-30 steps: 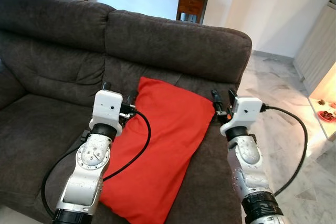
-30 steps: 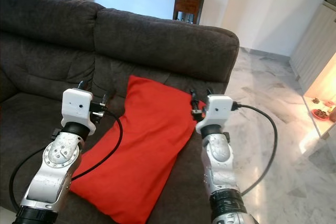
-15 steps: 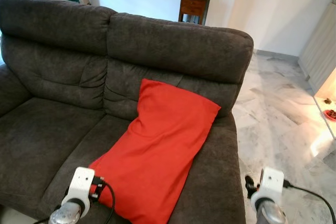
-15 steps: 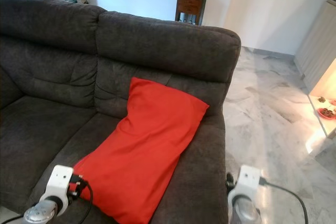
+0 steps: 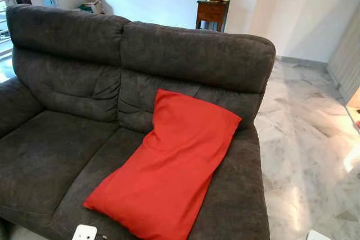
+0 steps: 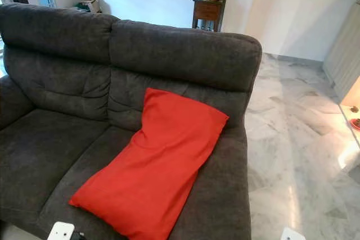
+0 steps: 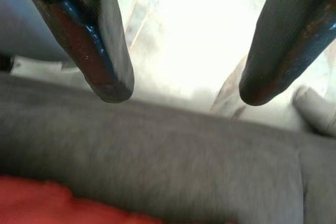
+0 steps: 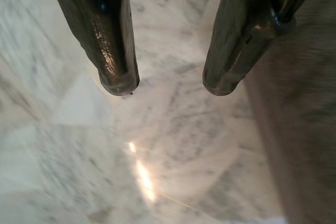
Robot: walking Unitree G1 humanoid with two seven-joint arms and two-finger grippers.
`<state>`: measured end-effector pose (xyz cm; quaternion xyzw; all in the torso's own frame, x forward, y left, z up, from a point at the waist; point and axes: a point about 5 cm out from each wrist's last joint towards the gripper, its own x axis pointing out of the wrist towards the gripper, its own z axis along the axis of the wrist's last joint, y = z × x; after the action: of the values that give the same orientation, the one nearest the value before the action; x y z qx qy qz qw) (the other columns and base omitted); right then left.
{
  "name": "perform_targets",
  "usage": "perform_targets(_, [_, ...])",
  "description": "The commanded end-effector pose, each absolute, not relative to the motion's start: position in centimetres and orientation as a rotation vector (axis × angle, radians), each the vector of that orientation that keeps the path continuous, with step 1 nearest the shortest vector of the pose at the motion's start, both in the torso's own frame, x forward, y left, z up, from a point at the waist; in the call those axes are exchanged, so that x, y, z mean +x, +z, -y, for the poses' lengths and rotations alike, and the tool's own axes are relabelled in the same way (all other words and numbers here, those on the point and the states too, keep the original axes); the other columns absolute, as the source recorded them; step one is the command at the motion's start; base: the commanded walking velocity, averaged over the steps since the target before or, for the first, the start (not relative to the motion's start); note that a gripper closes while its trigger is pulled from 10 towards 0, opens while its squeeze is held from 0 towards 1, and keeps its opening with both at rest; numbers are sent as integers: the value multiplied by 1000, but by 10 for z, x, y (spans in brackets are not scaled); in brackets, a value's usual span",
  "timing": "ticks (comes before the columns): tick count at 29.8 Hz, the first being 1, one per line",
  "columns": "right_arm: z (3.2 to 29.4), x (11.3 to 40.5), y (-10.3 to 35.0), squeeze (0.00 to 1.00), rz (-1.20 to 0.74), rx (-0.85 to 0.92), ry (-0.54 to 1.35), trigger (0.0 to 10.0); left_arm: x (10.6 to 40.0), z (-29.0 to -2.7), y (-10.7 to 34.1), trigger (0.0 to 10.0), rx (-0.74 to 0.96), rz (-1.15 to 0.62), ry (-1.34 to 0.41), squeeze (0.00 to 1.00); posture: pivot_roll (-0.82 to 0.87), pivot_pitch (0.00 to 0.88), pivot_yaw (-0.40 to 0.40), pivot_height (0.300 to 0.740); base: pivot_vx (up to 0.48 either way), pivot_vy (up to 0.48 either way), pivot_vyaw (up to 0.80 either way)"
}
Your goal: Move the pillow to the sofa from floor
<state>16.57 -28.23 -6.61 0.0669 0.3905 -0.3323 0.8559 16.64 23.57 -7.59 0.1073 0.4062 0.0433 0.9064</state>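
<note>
Red pillow (image 5: 169, 170) lying aslant on right seat of dark grey sofa (image 5: 62, 88), far corner propped against backrest; left gripper (image 7: 176, 90) jaws spread, empty, over floor just off sofa's front edge; right gripper (image 8: 168, 85) jaws spread, empty, above marble floor (image 8: 131, 156); arms cut off at near edge.
</note>
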Motion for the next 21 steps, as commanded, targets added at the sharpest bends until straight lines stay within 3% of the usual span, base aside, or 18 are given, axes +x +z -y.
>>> perform_targets(1, [293, 158, -65, 0, -820, 154, -772, 10000, 160, -235, -79, 10000, 222, -845, 94, 0, 154, 0, -7, 740, 0, 0, 0])
perform_targets(5, [285, 151, -72, 0, -886, 148, -718, 10000, 156, -236, -80, 10000, 218, -856, 97, 0, 153, 0, -8, 740, 0, 0, 0])
perform_targets(9, [254, 154, -83, 0, -963, 67, -467, 10000, 156, -236, -81, 10000, 214, -860, 103, 0, 152, 0, -12, 740, 0, 0, 0])
perform_targets(15, [248, 158, -82, 0, -933, 53, -433, 10000, 159, -233, -80, 10000, 198, -853, 107, 0, 154, 0, -23, 740, 0, 0, 0])
perform_targets(21, [251, 163, -78, 0, -920, -92, -318, 10000, 161, -228, -81, 10000, 212, -860, 66, 0, 144, 0, -30, 740, 0, 0, 0])
